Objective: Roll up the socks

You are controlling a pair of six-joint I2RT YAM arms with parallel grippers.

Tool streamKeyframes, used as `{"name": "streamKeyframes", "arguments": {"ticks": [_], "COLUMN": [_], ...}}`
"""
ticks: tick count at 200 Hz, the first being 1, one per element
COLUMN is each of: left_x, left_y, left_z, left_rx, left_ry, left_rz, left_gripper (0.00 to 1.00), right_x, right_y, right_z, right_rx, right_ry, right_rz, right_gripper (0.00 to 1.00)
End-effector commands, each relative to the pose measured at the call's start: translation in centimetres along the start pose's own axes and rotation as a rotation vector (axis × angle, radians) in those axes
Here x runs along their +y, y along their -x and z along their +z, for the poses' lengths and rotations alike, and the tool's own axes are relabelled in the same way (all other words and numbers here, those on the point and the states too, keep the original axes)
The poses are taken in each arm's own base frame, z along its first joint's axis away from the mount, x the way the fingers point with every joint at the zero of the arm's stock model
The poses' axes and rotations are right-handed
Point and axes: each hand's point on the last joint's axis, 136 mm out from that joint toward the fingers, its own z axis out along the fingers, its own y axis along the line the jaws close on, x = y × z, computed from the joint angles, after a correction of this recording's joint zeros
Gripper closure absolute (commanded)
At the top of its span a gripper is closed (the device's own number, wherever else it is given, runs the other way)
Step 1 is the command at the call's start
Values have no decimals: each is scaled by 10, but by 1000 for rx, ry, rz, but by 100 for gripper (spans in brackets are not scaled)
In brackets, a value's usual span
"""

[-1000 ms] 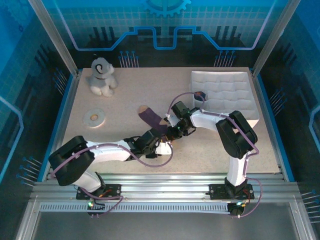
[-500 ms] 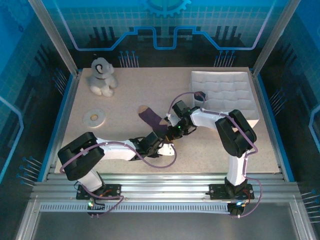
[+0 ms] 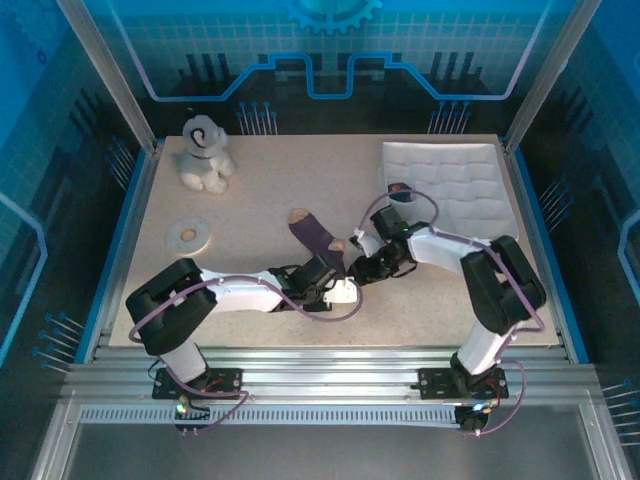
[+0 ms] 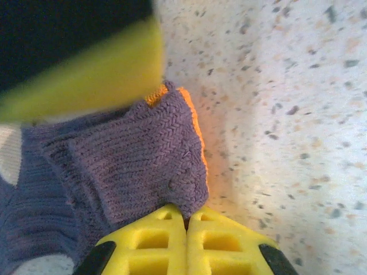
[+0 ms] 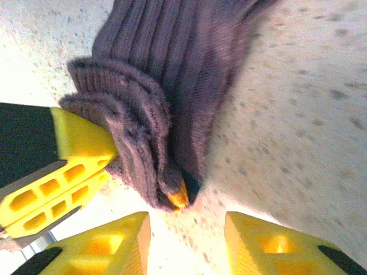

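Top external: the socks (image 3: 316, 236) lie mid-table. They look stacked into one dark purple strip, running from a tan-tipped far end down to the near end, where both arms meet. Left gripper (image 4: 184, 215) is closed tight, fingers pressed together and nipping the edge of the folded-over end. Right gripper (image 5: 186, 222) has its fingers partly apart with nothing between them; the bunched sock end sits just in front.

Progress, my read: early. Only the near end is turned over into a short thick fold, about one turn. The rest of the strip lies flat on the table (image 3: 240, 180). Left to do: roll on toward the tan tip and finish the bundle. Can't tell whether both socks are caught in the fold.
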Motion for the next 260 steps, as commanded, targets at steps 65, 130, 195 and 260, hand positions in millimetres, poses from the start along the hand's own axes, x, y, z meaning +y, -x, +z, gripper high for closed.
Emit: {"name": "streamKeyframes", "arguments": {"ticks": [65,130,195,260], "left_x": [-51,-57,-44,-39], "left_y": [38,36,27,22], "left_z": [-19,-18,-27,-32], "left_rx": [-83,-157,-216,-253], "left_ry": [-412,-594,-735,-798], "left_rz": [-285,-523,-667,-702], "left_gripper": [100,100,100,100], "right_x": [15,27,64,79], "right_y": [5,-19,-32,-42], "right_z": [-91,-123,-96,-63], "right_rx": [-382,-642,-588,-382], "right_ry": [-89,-184,-173,-150], "right_rz": [-271,-498,-802,-1098], "right_gripper": [65,62,57,52]}}
